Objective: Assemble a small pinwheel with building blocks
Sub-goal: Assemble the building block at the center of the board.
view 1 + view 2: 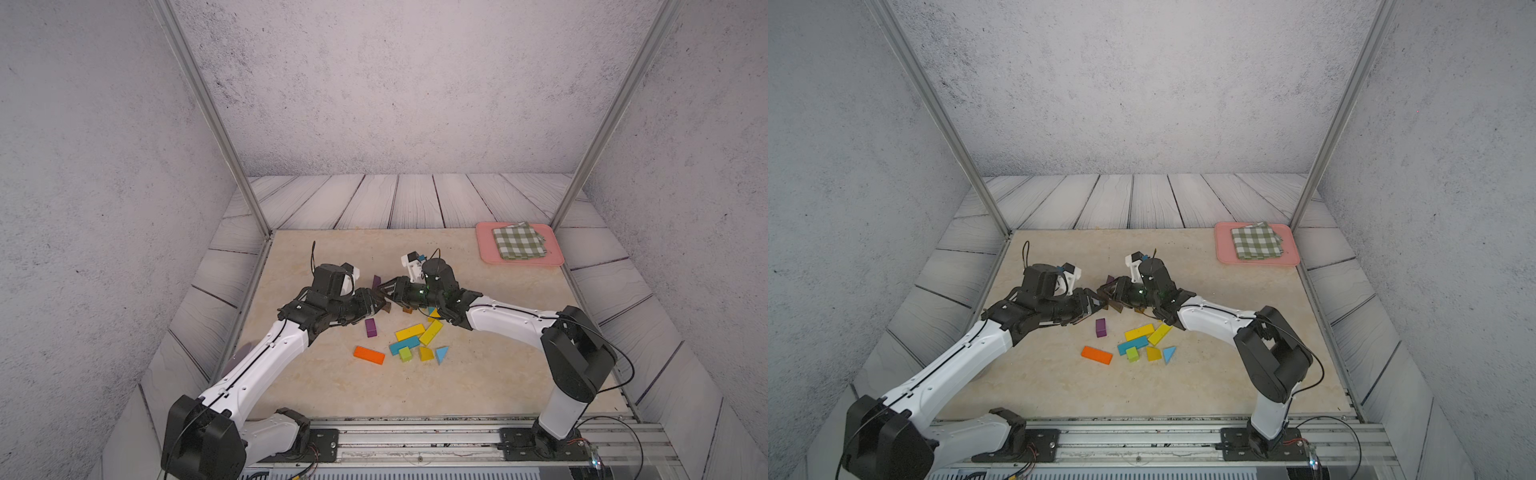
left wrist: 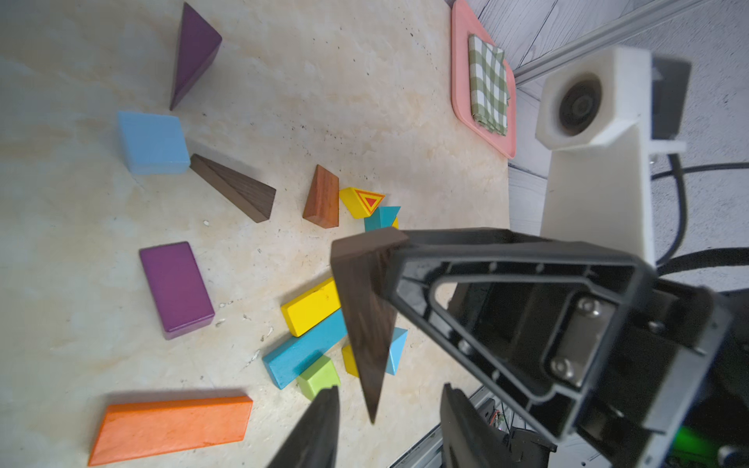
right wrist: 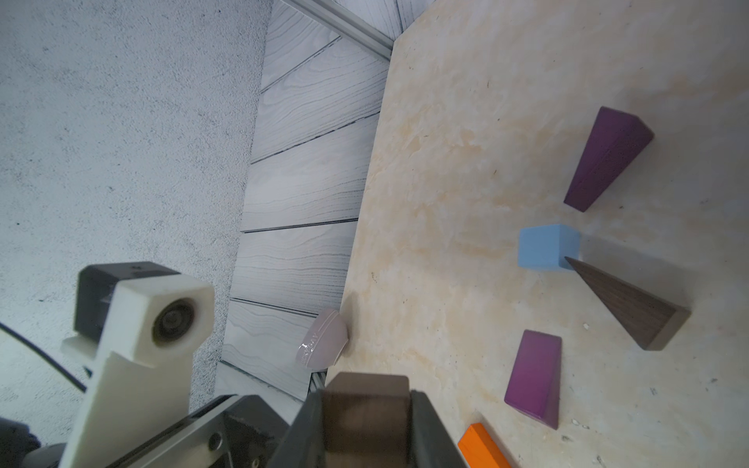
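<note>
**Kid 1:** Two claws meet over the table (image 1: 498, 374). Which one holds the dark brown wedge (image 2: 360, 308)?

**Kid 2:** The right claw (image 3: 364, 409) pinches its fat end, up in the air. The thin tip points down, between the spread fingers of the left claw (image 2: 390, 391).

**Kid 1:** So who grabs next?

**Kid 2:** Left is nearest, I think. It just squeezes across the tip

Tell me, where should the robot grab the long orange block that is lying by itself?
Take the orange block at its middle, pinching across its two long sides and coming straight down from above. It lies flat, no other block touches those long sides, and its narrow width probably makes an easier hold than its length.
</note>
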Available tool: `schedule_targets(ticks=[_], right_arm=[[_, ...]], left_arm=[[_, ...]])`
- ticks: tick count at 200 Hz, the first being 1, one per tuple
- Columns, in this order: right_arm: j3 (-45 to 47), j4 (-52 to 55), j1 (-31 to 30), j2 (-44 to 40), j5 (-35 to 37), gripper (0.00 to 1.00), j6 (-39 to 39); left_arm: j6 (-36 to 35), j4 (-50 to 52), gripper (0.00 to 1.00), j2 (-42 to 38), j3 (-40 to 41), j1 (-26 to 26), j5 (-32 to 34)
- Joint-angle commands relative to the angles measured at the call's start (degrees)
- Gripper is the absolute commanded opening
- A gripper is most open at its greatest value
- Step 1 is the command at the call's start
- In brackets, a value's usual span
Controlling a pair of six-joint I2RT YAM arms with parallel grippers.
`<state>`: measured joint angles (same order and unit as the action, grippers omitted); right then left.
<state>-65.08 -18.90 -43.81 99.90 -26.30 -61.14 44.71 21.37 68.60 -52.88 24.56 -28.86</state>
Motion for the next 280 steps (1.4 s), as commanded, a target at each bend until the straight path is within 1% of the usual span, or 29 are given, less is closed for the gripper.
schedule_targets(ticks=[1,13,28,58,68,73,80,87,90,102,111,121,135,139,142,147,161,165,169,173,184,194,200,205,208,228,242,257,280], right_arm=[[-0.84,-1.87,-0.06,-1.89,-3.04,0.11,-0.82],[-0.74,-2.93,-0.05,-1.65,-4.03,0.11,-0.96],[-0.75,-3.69,-0.09,-1.38,-5.17,0.11,-0.99],[-0.99,-4.55,-0.09,-0.89,-6.52,0.11,-0.59],[-0.99,-4.44,-0.07,-0.84,-6.78,0.10,-0.19],[-1.06,-4.31,-0.08,-0.78,-6.94,0.10,-0.07],[-1.09,-4.31,-0.05,-0.70,-7.31,0.10,0.13],[-1.19,-3.99,-0.13,-0.59,-7.53,0.10,0.24],[-1.19,-3.92,-0.13,-0.58,-7.55,0.10,0.17],[-1.17,-4.15,-0.18,-0.34,-8.04,0.10,0.39],[-1.10,-4.17,-0.13,-0.28,-8.25,0.10,0.40],[-0.93,-4.89,-0.14,-0.14,-8.58,0.10,0.33],[-1.01,-4.53,-0.13,-0.24,-8.89,0.11,0.93],[-1.05,-4.17,-0.16,-0.30,-8.94,0.13,1.37],[-1.10,-3.69,-0.08,-0.38,-8.92,0.17,1.71],[-1.25,-2.68,-0.05,-0.53,-8.63,0.24,2.28],[-1.59,0.12,0.10,-1.14,-7.82,0.32,4.24],[-1.78,1.02,0.14,-1.42,-7.53,0.37,4.83],[-1.94,1.94,0.30,-1.75,-7.18,0.46,5.36],[-2.02,2.92,0.51,-2.05,-6.64,0.51,6.02],[-2.45,5.90,0.97,-3.06,-5.01,0.55,7.70],[-3.06,9.21,1.57,-3.96,-3.48,0.63,9.23],[-3.29,10.93,2.12,-4.52,-2.66,0.74,10.10],[-3.22,12.05,2.63,-5.07,-1.94,0.93,10.69],[-3.10,12.53,2.92,-5.47,-1.53,0.99,11.04],[-1.32,15.88,5.53,-7.87,0.83,0.99,12.21],[0.19,20.42,7.75,-10.05,3.65,0.99,14.11],[2.82,25.23,9.51,-13.77,8.81,0.99,17.01],[7.44,28.99,11.54,-20.09,14.43,0.99,20.23]], left_arm=[[-4.98,4.73,0.46,1.32,-2.99,0.30,0.54],[-6.84,7.53,0.39,2.38,-4.65,0.38,1.68],[-8.18,9.30,0.36,2.79,-5.62,0.45,2.84],[-8.50,10.45,0.27,4.00,-6.42,0.49,4.52],[-8.41,10.70,0.17,4.50,-6.53,0.49,4.61],[-8.41,10.72,0.14,4.74,-6.70,0.54,4.77],[-8.41,11.20,0.14,4.96,-6.86,0.58,5.33],[-8.35,11.68,0.21,5.14,-7.23,0.66,6.17],[-8.32,11.82,0.23,5.10,-7.23,0.62,6.48],[-8.16,11.71,0.23,4.81,-7.35,0.75,7.58],[-8.08,11.45,0.17,4.87,-7.39,0.76,7.51],[-8.17,11.77,0.16,5.29,-7.81,0.76,7.68],[-8.45,12.13,0.04,5.82,-8.20,0.76,7.42],[-8.41,12.14,0.02,5.83,-8.28,0.77,7.42],[-8.43,12.20,0.00,5.84,-8.24,0.76,7.49],[-8.33,12.42,0.00,5.77,-8.28,0.76,7.78],[-8.33,13.46,0.00,5.32,-8.36,0.76,8.96],[-8.32,14.10,0.00,5.11,-8.45,0.78,9.51],[-8.32,14.84,0.00,4.98,-8.46,0.75,10.19],[-8.32,15.55,0.00,4.62,-8.62,0.76,10.97],[-8.17,17.12,0.00,3.52,-8.47,0.76,12.91],[-7.43,18.60,0.00,2.33,-8.19,0.67,15.18],[-6.90,19.06,0.00,1.44,-7.86,0.66,16.43],[-6.32,18.95,0.00,0.74,-7.28,0.62,17.26],[-5.96,18.74,0.00,0.26,-6.90,0.66,17.63],[-3.58,17.83,0.00,-2.44,-4.59,0.37,22.77],[-2.43,19.63,0.00,-1.61,-5.19,-0.60,26.79],[-1.22,21.28,0.00,2.05,-7.14,-1.56,31.30],[0.94,20.87,0.00,11.04,-11.79,-2.65,35.51]])
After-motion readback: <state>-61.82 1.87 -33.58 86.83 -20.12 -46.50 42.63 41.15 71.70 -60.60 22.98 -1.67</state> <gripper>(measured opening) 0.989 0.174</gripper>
